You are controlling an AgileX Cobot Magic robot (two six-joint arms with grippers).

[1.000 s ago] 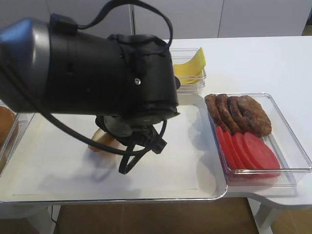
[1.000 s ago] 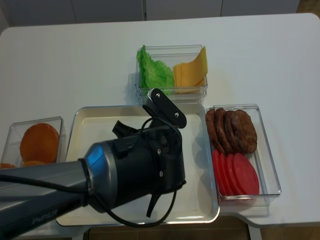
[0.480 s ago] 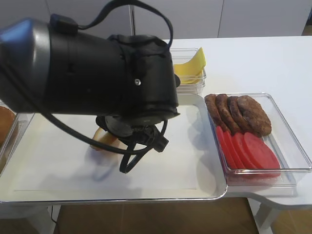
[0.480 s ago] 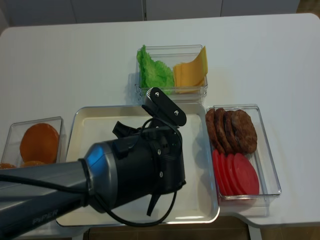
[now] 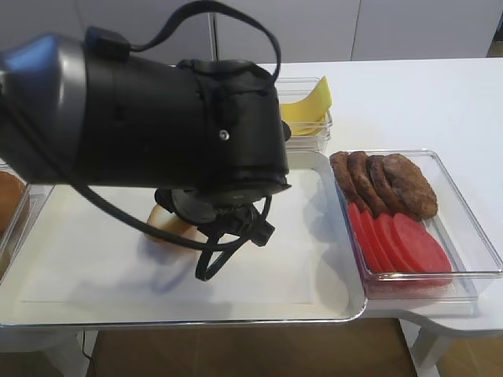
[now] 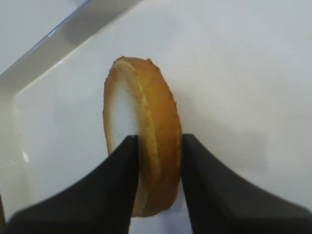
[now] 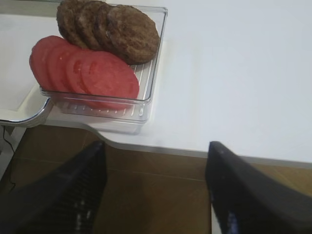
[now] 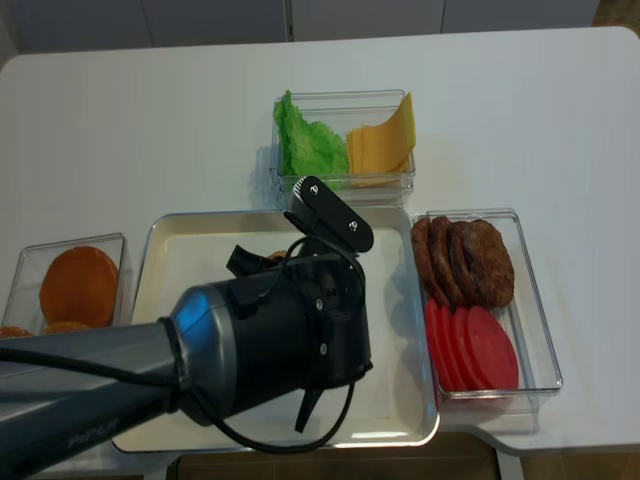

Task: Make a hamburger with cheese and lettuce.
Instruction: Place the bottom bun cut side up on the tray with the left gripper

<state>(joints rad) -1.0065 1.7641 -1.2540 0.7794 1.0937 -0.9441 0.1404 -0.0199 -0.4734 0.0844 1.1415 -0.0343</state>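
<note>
The hamburger is only a bun half, golden at the rim and pale on its cut face. It stands on edge on the white tray. My left gripper is shut on it, one black finger on the cut face and one on the crust. In the exterior view the big black arm hides the gripper, and just part of the bun shows beneath it. The lettuce and the cheese share a clear box behind the tray. My right gripper hangs open and empty over the floor, off the table's front edge.
A clear box to the right of the tray holds brown patties and red tomato slices. Another box at the far left holds more buns. The left arm's bulk covers much of the tray in both high views.
The left arm has shifted very slightly over the tray. The bun half still sits between its fingers. Nothing else has moved.
</note>
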